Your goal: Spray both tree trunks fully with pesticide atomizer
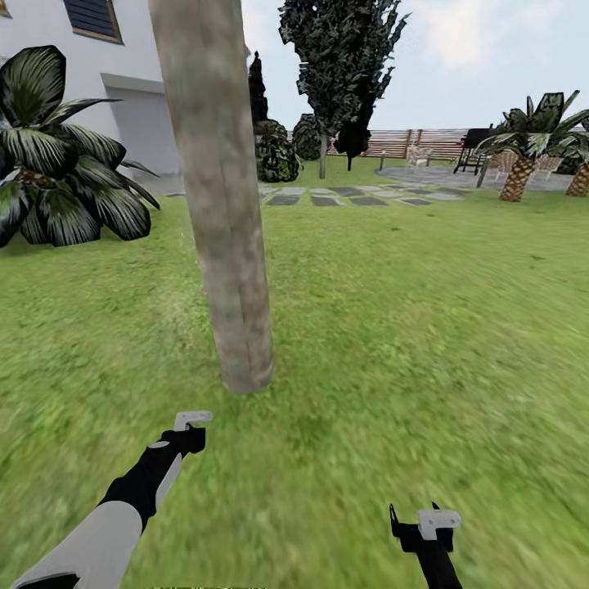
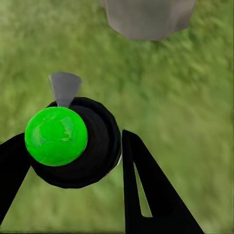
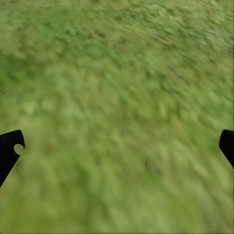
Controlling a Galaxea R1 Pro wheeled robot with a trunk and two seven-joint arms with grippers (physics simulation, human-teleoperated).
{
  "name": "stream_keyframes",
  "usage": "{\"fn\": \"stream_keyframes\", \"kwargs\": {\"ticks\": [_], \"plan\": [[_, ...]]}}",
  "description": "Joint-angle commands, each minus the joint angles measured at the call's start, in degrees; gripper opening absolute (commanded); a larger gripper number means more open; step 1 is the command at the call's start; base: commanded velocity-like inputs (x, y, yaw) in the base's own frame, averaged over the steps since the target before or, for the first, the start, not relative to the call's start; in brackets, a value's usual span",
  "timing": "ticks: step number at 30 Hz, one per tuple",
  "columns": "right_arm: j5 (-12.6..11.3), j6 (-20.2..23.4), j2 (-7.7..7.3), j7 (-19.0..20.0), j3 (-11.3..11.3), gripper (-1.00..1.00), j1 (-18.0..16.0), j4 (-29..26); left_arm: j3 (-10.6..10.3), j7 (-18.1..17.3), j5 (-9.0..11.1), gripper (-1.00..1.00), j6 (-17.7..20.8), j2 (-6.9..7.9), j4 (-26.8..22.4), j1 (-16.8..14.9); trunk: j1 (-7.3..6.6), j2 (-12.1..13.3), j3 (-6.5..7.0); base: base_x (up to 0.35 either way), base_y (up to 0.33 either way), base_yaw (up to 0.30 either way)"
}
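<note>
Head view: I face a thick trunk [image 1: 217, 196] rising from the grass [image 1: 409, 327], close ahead and slightly left of centre. My left gripper [image 1: 193, 422] sits low in the frame, just short of the trunk base and aimed toward it. A pale piece shows at its tip; I cannot identify it from here. My right gripper [image 1: 425, 523] hangs low at the right, well apart from the trunk. A second tree [image 1: 339, 57] stands far back near the fence [image 1: 417, 143], beyond the stepping stones [image 1: 360, 196]. No white specks are visible on the near trunk.

Left wrist view: the atomizer [image 2: 73, 144] sits between my two fingers [image 2: 151, 195]. Its dark round body with the green dot is pinched on both sides. A grey nozzle cone points toward the trunk base [image 2: 148, 17], which lies near, with bare grass between.

Right wrist view: the fingertips [image 3: 9, 151] stand at opposite edges of the frame, spread wide, with nothing between them. Blurred grass lies beneath.

Step in hand, as I judge it: pickup is complete, and I am lining up to spray the first trunk. Next move: raise the left arm so the nozzle bears on bark rather than ground, then sweep up the trunk and round it. The far tree remains untreated.
</note>
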Motion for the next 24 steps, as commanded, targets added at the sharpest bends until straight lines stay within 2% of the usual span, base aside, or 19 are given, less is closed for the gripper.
{"fn": "stream_keyframes", "kwargs": {"ticks": [1, 4, 8, 10, 14, 16, 18, 19, 21, 24], "plan": [[0.0, 0.0, 0.0, 0.0, 0.0, 1.0, 0.0, 0.0, 0.0, 0.0, -0.01, -1.0, 0.02, 0.0, -0.01, 0.0, 0.0, 0.0, 0.0, 0.001, -0.273, 0.276], [0.0, -0.01, 0.0, 0.0, 0.0, 1.0, 0.0, 0.0, 0.0, 0.0, -0.01, -1.0, 0.02, 0.0, -0.01, 0.0, 0.0, 0.0, 0.0, 0.0, -0.273, 0.258], [-0.02, -0.01, 0.0, 0.0, 0.0, 1.0, 0.0, 0.0, -0.01, -0.07, 0.09, -1.0, -0.03, 0.19, -0.01, 0.0, 0.0, 0.0, 0.0, 0.0, -0.089, 0.06], [-0.02, 0.0, 0.0, 0.02, 0.0, 1.0, 0.0, 0.0, -0.25, -0.26, 0.12, -1.0, 0.07, -0.14, -0.17, -0.13, 0.0, 0.0, 0.0, 0.0, -0.012, 0.008], [0.0, -0.01, 0.0, 0.08, 0.0, 1.0, 0.0, 0.0, -2.03, -0.27, 0.13, -1.0, 0.86, -1.42, -0.24, -1.58, 0.0, 0.0, 0.0, 0.0, -0.001, 0.001], [0.0, -0.01, -0.05, 0.09, -0.05, 1.0, 0.0, -0.05, -3.52, -0.26, -0.25, -1.0, 1.04, -3.17, -0.14, -3.98, 0.0, 0.0, 0.0, 0.0, 0.0, 0.0], [0.05, -0.04, -0.07, 0.06, -0.06, 1.0, 0.0, -0.07, -4.58, -0.23, -0.42, -1.0, 2.05, -3.63, -0.09, -5.79, 0.0, 0.0, 0.0, 0.0, 0.0, 0.0], [0.07, -0.07, -0.11, 0.02, -0.07, 1.0, 0.0, -0.08, -5.09, -0.17, -0.44, -1.0, 4.32, -3.82, -0.04, -7.8, 0.0, 0.0, 0.0, 0.0, 0.0, 0.0], [0.09, -0.16, -0.33, -0.07, -0.09, 1.0, 0.0, -0.04, -5.43, -0.46, -0.3, -1.0, 8.01, -4.0, -0.07, -11.07, 0.0, 0.0, 0.0, 0.0, 0.0, 0.0], [0.06, -0.18, -0.44, -0.12, -0.09, 1.0, 0.0, 0.0, -5.51, -0.9, -0.29, -1.0, 8.88, -5.54, -0.09, -13.43, 0.0, 0.0, 0.0, 0.0, 0.0, 0.0]]}}
